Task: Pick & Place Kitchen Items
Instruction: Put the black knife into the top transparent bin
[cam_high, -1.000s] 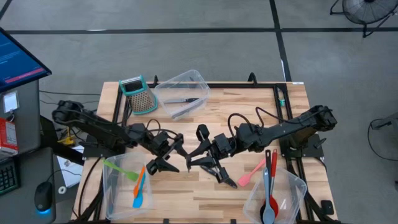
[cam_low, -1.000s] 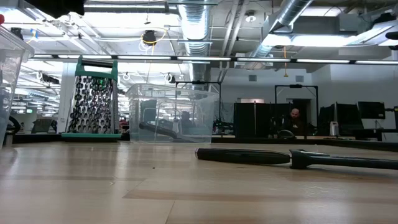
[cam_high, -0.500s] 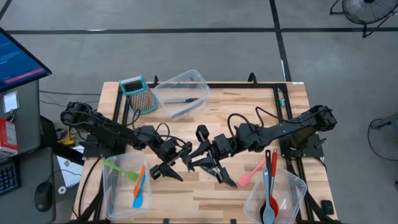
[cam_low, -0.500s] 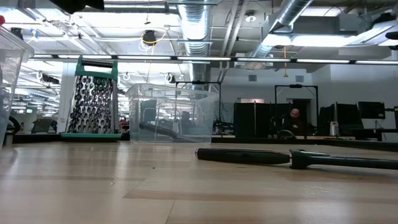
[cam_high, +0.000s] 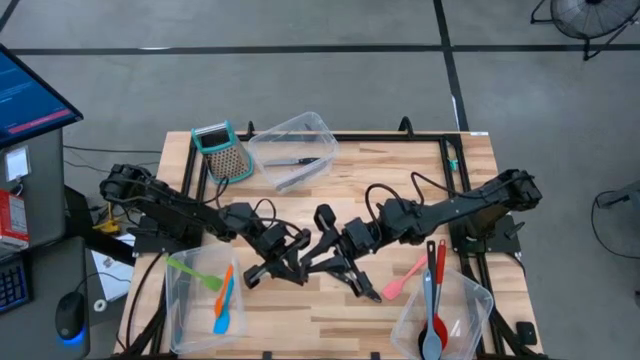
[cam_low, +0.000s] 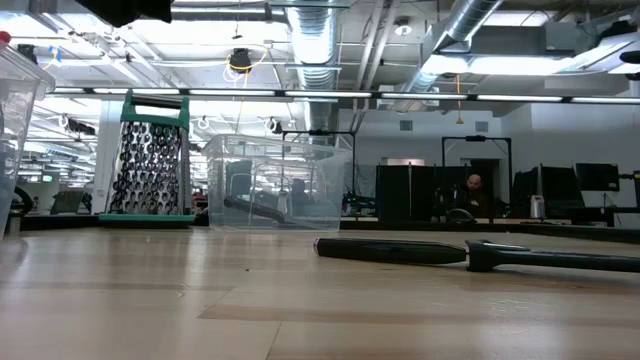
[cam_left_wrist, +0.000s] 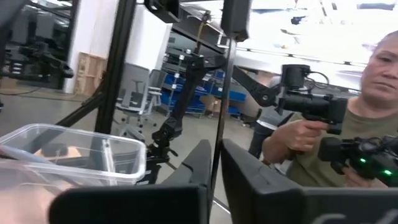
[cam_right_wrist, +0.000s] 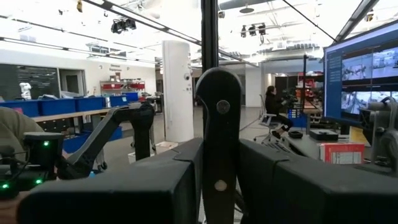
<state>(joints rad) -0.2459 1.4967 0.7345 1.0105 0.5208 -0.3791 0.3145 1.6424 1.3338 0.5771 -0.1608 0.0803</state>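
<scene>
Surface (cam_high: 400, 170): pale wooden planks in a black frame; bare wood lies along the near edge between the two near tubs and at the far right corner.
Writing: a blue screen (cam_high: 25, 95) stands off the left side, its lines too small to read.
Left arm: reaches from the left edge to the middle, its wrist well above the surface. The left gripper (cam_left_wrist: 217, 174) is pressed together on a thin dark strip that looks like the knife's blade.
Right arm: stretches in from the right edge to meet it. The right gripper (cam_right_wrist: 217, 155) pinches the black-handled knife (cam_right_wrist: 217, 124) by its riveted handle, upright between the fingers and above the middle of the surface.
Near left tub (cam_high: 190, 310): holds green, orange and blue spatulas.
Near right tub (cam_high: 480, 300): holds red and grey spoons and a black ladle. A pink spatula (cam_high: 403, 277) lies just beside it.
Far tub (cam_high: 300, 130): holds one dark utensil.
Grater (cam_high: 222, 152): upright, teal-topped, at the far left corner.
Person (cam_left_wrist: 348, 143): beyond the surface, gripping control handles.
</scene>
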